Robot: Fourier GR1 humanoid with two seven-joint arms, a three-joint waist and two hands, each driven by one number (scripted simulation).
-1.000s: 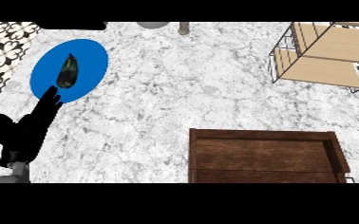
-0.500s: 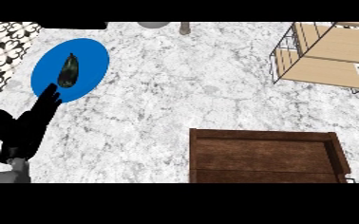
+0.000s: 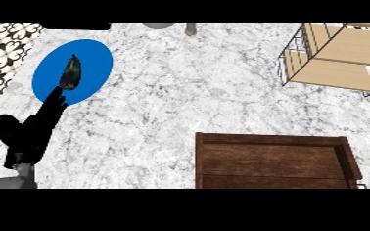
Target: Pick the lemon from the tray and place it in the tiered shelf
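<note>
**A:** Where is our left hand (image 3: 33, 132) now?

**B:** It is at eight o'clock of the view, low over the surface (image 3: 180, 88). Its fingers (image 3: 52, 102) are stretched out straight toward one o'clock, and they hold nothing. Their tips just reach the near rim of the blue plate (image 3: 90, 61).

**A:** And the lemon?

**B:** We see no lemon in the wooden tray (image 3: 271, 139) at five o'clock. The only small thing is a dark, long object (image 3: 70, 73) that lies on the plate at ten o'clock, just beyond our fingertips. It does not look much like a lemon, but we judge it is the thing we must take.

**A:** How do we take it well?

**B:** We think we should move a little toward one o'clock until the hand is over the object. Then we set thumb and fingers across its narrow side, and only then we close. The tiered shelf (image 3: 332, 58) is well apart, at two o'clock, so we should lift it high before we cross. Our right hand does not show.
</note>
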